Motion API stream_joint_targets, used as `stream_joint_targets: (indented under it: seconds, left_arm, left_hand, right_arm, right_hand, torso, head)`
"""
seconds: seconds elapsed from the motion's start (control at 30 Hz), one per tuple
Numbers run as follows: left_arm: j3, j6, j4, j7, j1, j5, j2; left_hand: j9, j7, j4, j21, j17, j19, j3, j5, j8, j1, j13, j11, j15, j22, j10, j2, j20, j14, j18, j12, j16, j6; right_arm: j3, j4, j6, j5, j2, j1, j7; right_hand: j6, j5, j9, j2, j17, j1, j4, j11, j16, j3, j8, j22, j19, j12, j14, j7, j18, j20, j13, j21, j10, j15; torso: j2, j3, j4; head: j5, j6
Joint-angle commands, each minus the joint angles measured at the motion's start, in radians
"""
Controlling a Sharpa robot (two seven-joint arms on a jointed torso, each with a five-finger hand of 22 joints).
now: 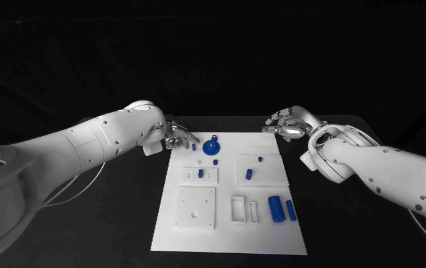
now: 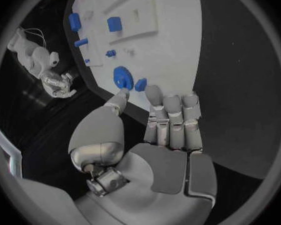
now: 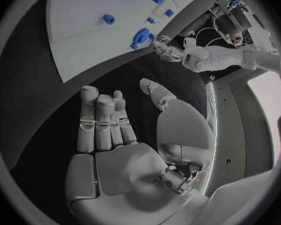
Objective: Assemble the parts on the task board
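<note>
**Both hands empty at the far corners of the task board**

The task board (image 1: 229, 219) lies on the black table (image 1: 355, 243). The left hand (image 1: 176, 137) hovers at the board's far left corner, fingers apart and holding nothing, its thumb tip just beside the blue gear (image 2: 122, 77) near the board's far edge. The right hand (image 1: 289, 123) hovers off the board's far right corner, fingers spread and empty. Two blue cylinders (image 1: 282, 209) lie side by side near the board's right edge, towards its near end.
</note>
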Motion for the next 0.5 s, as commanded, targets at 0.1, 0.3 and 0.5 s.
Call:
stream_joint_targets:
  seconds: [0.1, 0.3, 0.5]
  left_arm:
    - [0.000, 0.032, -0.005, 0.020, -0.004, 0.005, 0.008]
    - [0.000, 0.031, -0.008, 0.024, -0.006, 0.010, 0.013]
    - [0.000, 0.026, -0.012, 0.025, -0.006, 0.020, 0.017]
  left_hand:
    - [-0.003, 0.001, -0.014, -0.006, -0.002, -0.005, -0.017, 0.000, -0.001, 0.017, 0.001, 0.000, 0.000, 0.002, -0.005, 0.024, -0.119, -0.004, -0.011, -0.003, 0.005, 0.001]
    - [-0.006, 0.002, -0.037, -0.008, -0.004, -0.004, -0.031, 0.001, -0.001, 0.044, 0.002, 0.001, 0.001, 0.004, -0.003, 0.050, -0.120, -0.004, -0.014, -0.004, 0.006, 0.003]
    - [-0.009, 0.002, -0.062, -0.008, -0.005, -0.002, -0.034, 0.003, -0.003, 0.073, 0.002, 0.002, 0.001, 0.006, -0.001, 0.081, -0.120, -0.003, -0.015, -0.004, 0.007, 0.003]
  right_arm:
    - [0.002, 0.003, -0.001, 0.005, -0.001, 0.000, 0.011]
    - [0.002, 0.002, -0.001, 0.005, 0.000, 0.000, 0.011]
    - [0.003, 0.002, 0.000, 0.005, 0.000, 0.000, 0.010]
  right_hand:
    - [-0.012, 0.001, -0.002, -0.002, -0.002, -0.009, 0.005, 0.005, 0.000, -0.001, -0.005, 0.015, 0.003, 0.005, 0.000, 0.008, 0.043, -0.001, -0.002, -0.007, -0.004, -0.004]
    - [-0.012, 0.001, -0.002, -0.002, -0.002, -0.009, 0.005, 0.005, 0.000, -0.001, -0.005, 0.015, 0.003, 0.005, 0.000, 0.008, 0.043, -0.001, -0.002, -0.007, -0.004, -0.004]
    - [-0.013, 0.001, -0.002, -0.002, -0.002, -0.009, 0.005, 0.005, 0.000, -0.001, -0.005, 0.015, 0.003, 0.006, 0.000, 0.008, 0.043, -0.001, -0.002, -0.007, -0.004, -0.004]
  torso:
    - [-0.001, 0.0008, -0.0002]
    - [-0.001, 0.0004, -0.0007]
    - [-0.001, 0.0005, -0.0001]
  head:
    - [-0.001, -0.004]
    - [-0.003, -0.005]
    - [-0.004, -0.006]
